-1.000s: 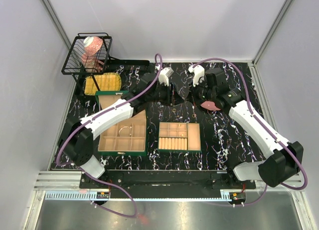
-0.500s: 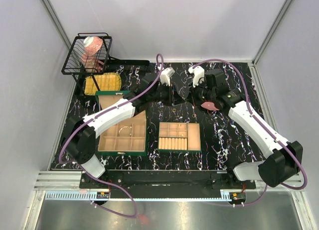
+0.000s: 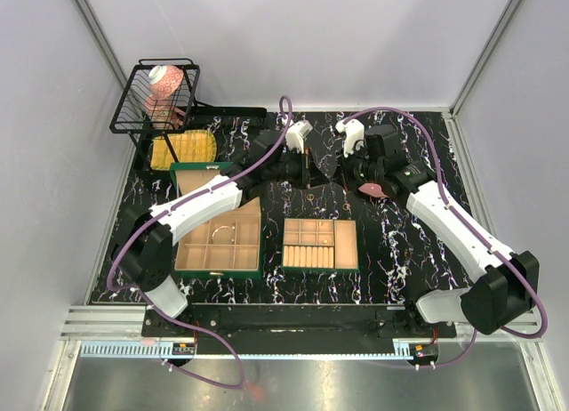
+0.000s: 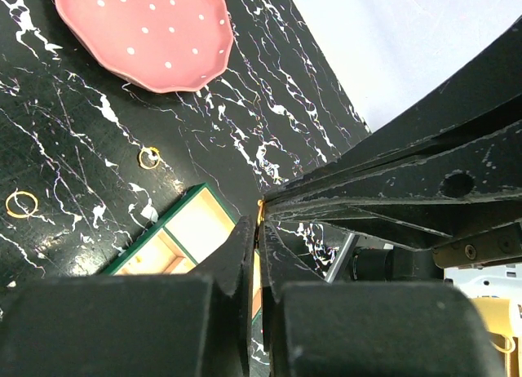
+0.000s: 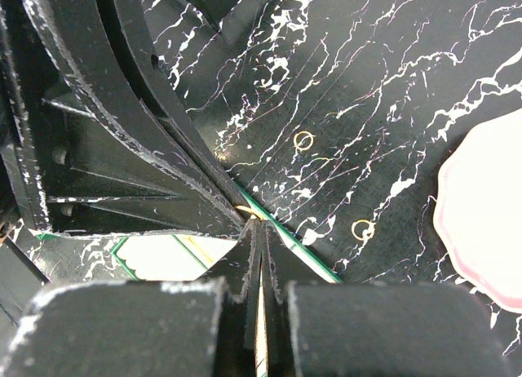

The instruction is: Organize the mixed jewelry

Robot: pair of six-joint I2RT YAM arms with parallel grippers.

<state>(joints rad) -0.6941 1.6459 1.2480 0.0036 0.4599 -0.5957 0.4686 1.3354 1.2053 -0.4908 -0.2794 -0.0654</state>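
Note:
My left gripper (image 3: 311, 168) and right gripper (image 3: 338, 171) meet tip to tip above the table, behind the small green box (image 3: 320, 244). In the left wrist view the left gripper (image 4: 259, 222) is shut with a thin gold hoop (image 4: 261, 206) showing at its tips. In the right wrist view the right gripper (image 5: 261, 227) is shut, and the same gold hoop (image 5: 248, 210) lies at its tips against the left fingers (image 5: 147, 124). Loose gold rings (image 5: 303, 140) (image 5: 363, 228) lie on the black table, also in the left wrist view (image 4: 149, 157) (image 4: 21, 203).
The pink dotted plate (image 3: 375, 189) sits under the right wrist. A larger open green box (image 3: 218, 237) lies at the left. A yellow tray (image 3: 182, 149) and a wire rack (image 3: 156, 95) holding a pink cup stand at the back left.
The left gripper has shut, the two grippers have stayed almost in place, and their tips now meet.

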